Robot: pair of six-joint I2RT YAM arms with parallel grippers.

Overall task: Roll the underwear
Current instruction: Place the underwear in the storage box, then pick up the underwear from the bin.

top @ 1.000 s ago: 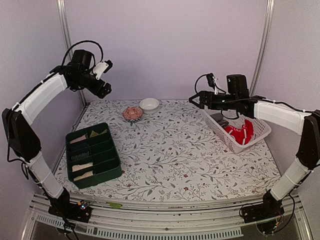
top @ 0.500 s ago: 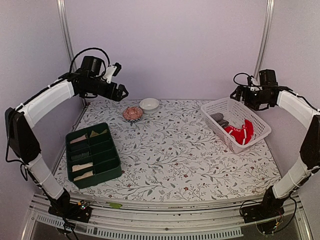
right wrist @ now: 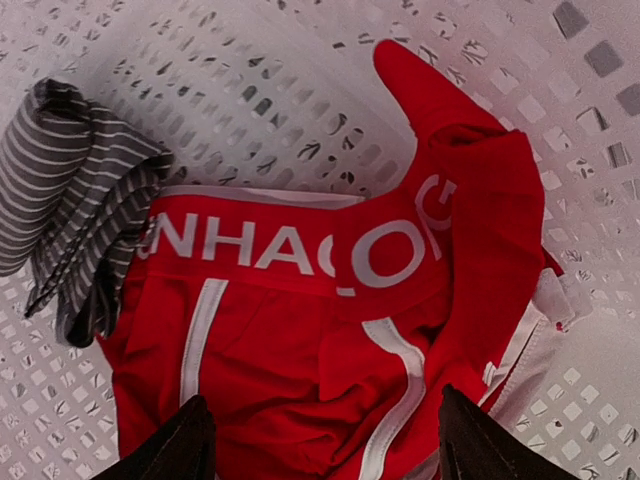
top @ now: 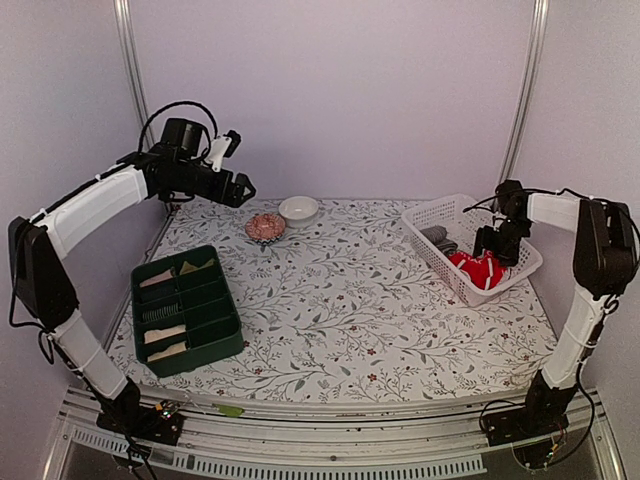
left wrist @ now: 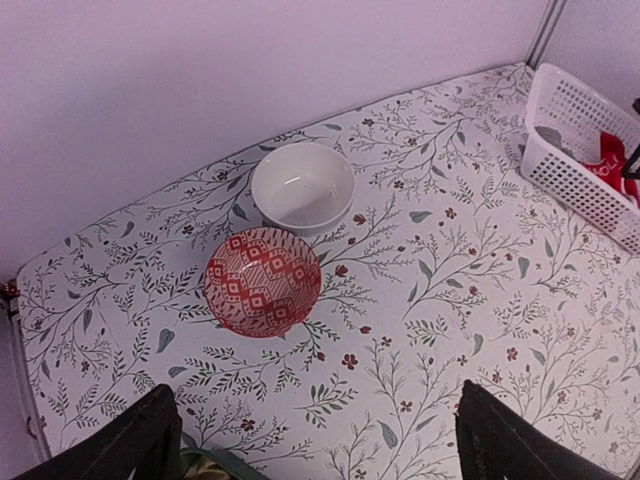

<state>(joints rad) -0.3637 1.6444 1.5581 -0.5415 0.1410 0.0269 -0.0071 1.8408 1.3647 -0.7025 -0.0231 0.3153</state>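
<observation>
While the right gripper point(right wrist: 330, 455) is held low inside the white basket point(top: 430, 258), its two fingers are seen spread well apart at the bottom edge of the wrist view, and nothing is clamped between them. The red underwear point(right wrist: 300, 330) is bunched on the basket floor directly beneath it, with the white-lettered waistband turned upward. A grey striped piece point(right wrist: 70, 190) is laid against the red one at its 10 o'clock. In the overhead view the basket is set at about 2 o'clock on the flower-patterned table point(top: 350, 320). The left gripper point(left wrist: 320, 450) is held high over the table's 11 o'clock corner, its fingers likewise parted and empty. Below it a red-patterned bowl point(left wrist: 263, 281) is seen, with a white bowl point(left wrist: 302, 186) just beside it at its 1 o'clock. A green tray point(top: 205, 358) is placed at about 8 o'clock on the table. Cream pieces point(top: 165, 332) are tucked into several of its compartments, and a khaki piece point(top: 192, 266) is seen in a compartment at its far end.
</observation>
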